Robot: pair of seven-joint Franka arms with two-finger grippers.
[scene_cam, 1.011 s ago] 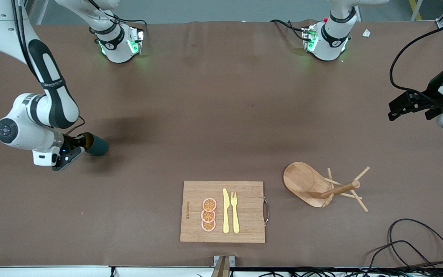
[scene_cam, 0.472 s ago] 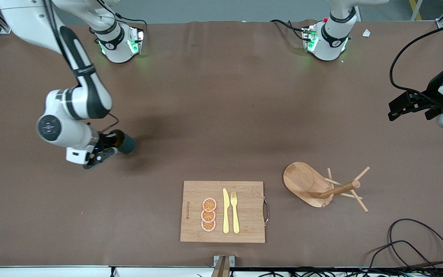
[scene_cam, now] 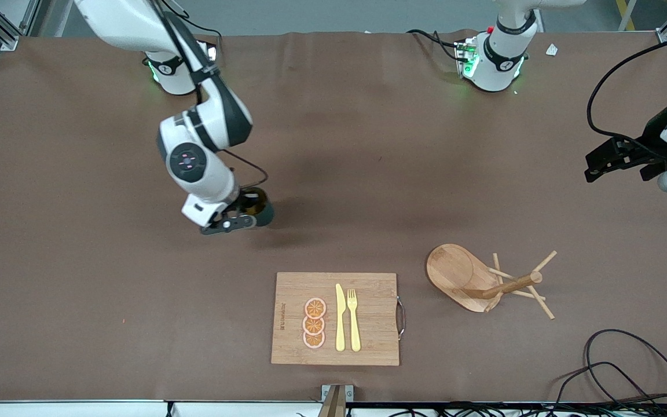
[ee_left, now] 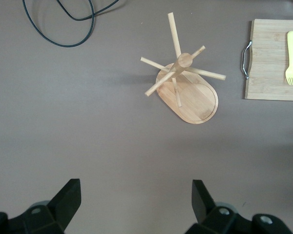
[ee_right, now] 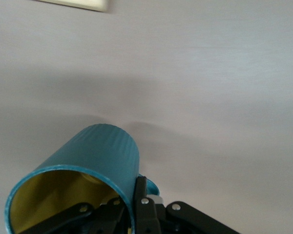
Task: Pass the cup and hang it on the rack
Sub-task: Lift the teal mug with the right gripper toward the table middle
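Front view, with both wrist views. The right gripper [scene_cam: 239, 217] is holding the small dark teal ribbed cup [scene_cam: 259, 211] up in the air over the bare brown table [scene_cam: 79, 289], toward the right arm's end and over a spot farther from the front camera than the rectangular wooden cutting board [scene_cam: 287, 289]. In the right wrist view the fingers [ee_right: 140, 195] are pinching together on the rim of the cup [ee_right: 100, 151], one inside the yellowish-brown interior and one outside, close to the loop handle; the cup is lying tilted, its mouth turned toward the wrist camera.

The left gripper [scene_cam: 611, 157] is waiting over the table's edge at the left arm's end, its two dark fingers [ee_left: 63, 202] standing wide apart and holding nothing.

The light wooden mug rack [scene_cam: 484, 281], with oval flat base, central post and thin angled pegs, is standing on the table beside the cutting board, toward the left arm's end; the left wrist view is looking down on it [ee_left: 185, 83]. On the board, three orange slice pieces [scene_cam: 314, 323], a pale yellow knife [scene_cam: 340, 318] and a pale yellow fork [scene_cam: 354, 319] are lying side by side. A black cable [scene_cam: 629, 365] is curling on the table near the front camera at the left arm's end.
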